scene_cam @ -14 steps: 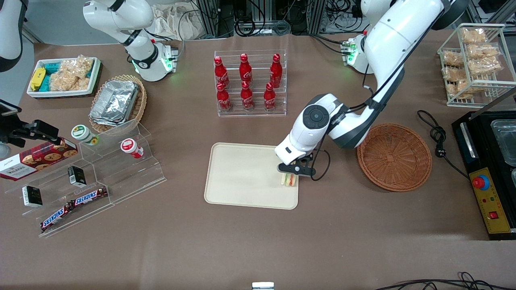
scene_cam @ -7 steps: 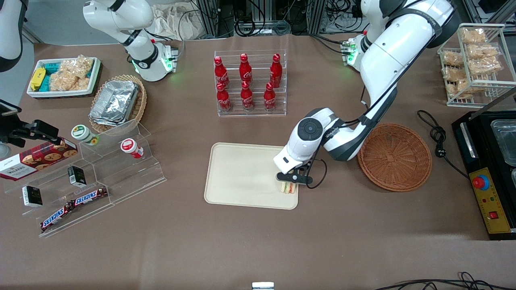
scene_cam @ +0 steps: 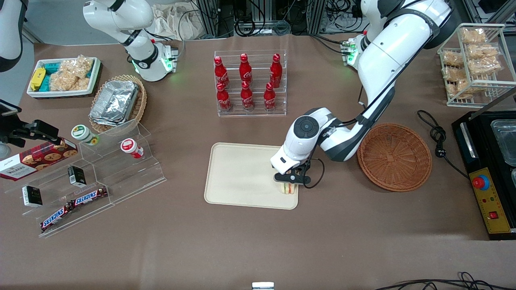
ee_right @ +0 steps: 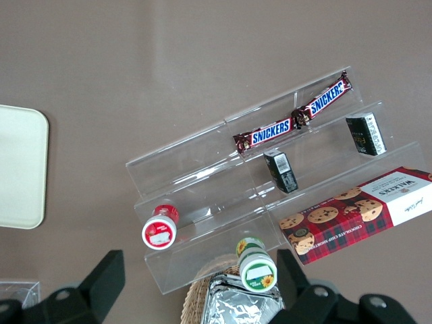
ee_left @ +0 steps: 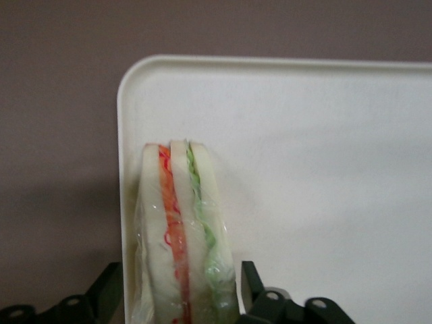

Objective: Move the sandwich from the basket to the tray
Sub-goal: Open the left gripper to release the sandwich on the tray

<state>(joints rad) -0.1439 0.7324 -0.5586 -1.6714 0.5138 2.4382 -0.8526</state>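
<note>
While the gripper (scene_cam: 288, 183) sits low over the tray (scene_cam: 238, 177), its fingers (ee_left: 251, 280) flank the sandwich (ee_left: 183, 236), releasing it upright at the tray's corner nearest the camera on the working arm's end. Sandwich edge is just beside the low rim; the rest of the smooth cream tray is bare. Layers: white bread, orange-red and green filling, in clear film. Round woven basket (scene_cam: 394, 156) lies apart, toward the working arm's end of the table.

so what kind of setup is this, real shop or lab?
Probably a lab mock-up of a snack shop: cola bottles in a clear rack, Snickers bars on acrylic steps, cables along the table's edge. The gripper is releasing the sandwich onto the tray.
</note>
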